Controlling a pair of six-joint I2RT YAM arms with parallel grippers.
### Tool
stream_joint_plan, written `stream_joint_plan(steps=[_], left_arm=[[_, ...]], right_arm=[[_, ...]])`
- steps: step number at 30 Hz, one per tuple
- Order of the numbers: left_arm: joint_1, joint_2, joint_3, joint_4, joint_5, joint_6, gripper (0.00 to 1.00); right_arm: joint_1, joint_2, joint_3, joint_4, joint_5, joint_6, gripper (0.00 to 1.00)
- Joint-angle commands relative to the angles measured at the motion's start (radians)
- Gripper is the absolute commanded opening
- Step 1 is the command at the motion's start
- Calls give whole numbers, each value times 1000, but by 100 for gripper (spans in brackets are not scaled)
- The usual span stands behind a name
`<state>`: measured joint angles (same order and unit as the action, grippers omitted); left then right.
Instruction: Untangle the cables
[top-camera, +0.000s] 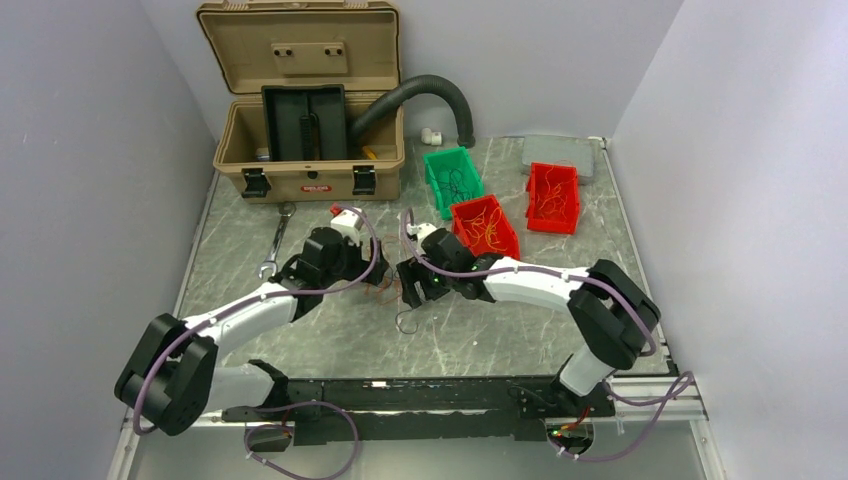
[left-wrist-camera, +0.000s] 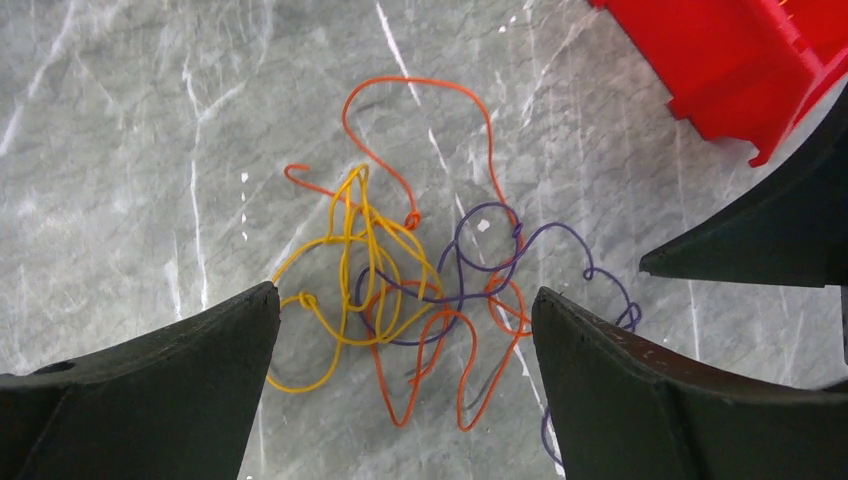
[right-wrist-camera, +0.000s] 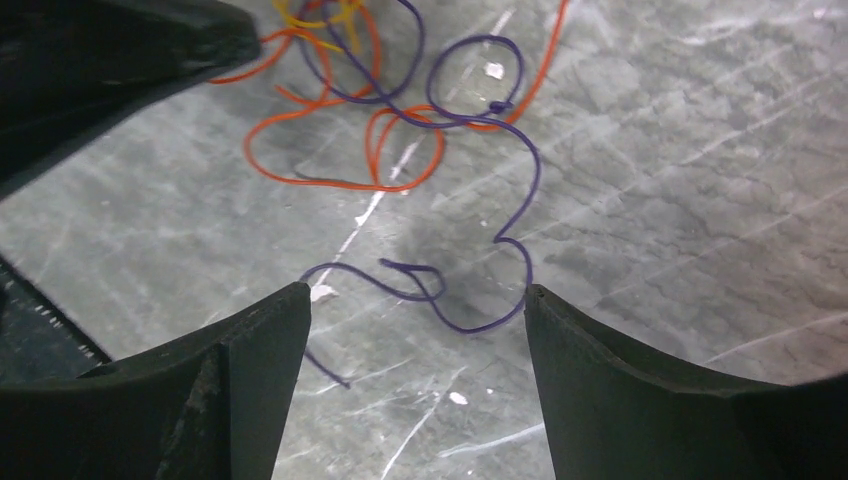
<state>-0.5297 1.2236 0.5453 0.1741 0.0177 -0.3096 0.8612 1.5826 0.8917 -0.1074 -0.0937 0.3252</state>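
Observation:
The cables lie in one loose tangle (top-camera: 392, 288) on the marble table between the two arms. In the left wrist view a yellow wire (left-wrist-camera: 350, 240), an orange wire (left-wrist-camera: 420, 100) and a purple wire (left-wrist-camera: 480, 240) loop through each other. My left gripper (left-wrist-camera: 405, 293) hangs open just above this tangle, its fingers apart on either side and touching nothing. My right gripper (right-wrist-camera: 415, 292) is open over the purple wire's loose end (right-wrist-camera: 470, 322), which trails away from the orange loops (right-wrist-camera: 300, 178). Neither gripper holds a wire.
A red bin (top-camera: 458, 215) with wires stands just behind the right gripper and shows as a red bin corner (left-wrist-camera: 740, 60) in the left wrist view. A green bin (top-camera: 430, 180), another red bin (top-camera: 533, 200), a tan toolbox (top-camera: 310, 100), a black hose (top-camera: 420, 95) and a wrench (top-camera: 275, 240) lie farther back.

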Motion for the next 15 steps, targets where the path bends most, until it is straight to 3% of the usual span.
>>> stream_joint_plan(steps=[1,9,10,13,14,15], left_arm=[[32,22,30,-25,7,-37,98],[92,121,74,-49,122,-70,94],[97,133,81,-53,135,-71,94],[112,174,102,-62,161,-74,94],[119,186,111,-68,173,-74,93],[122,195,118,-73,184,-72,92]], right_arm=[[15,42,31,19,129,44,78],[82,127,65,-6,329,23,56],[92,137,73,-13,350,16,50],[112,155,100,-53,394,21,8],[115,142,91,-44,395,21,0],[117,122,74,-27,393,22,0]])
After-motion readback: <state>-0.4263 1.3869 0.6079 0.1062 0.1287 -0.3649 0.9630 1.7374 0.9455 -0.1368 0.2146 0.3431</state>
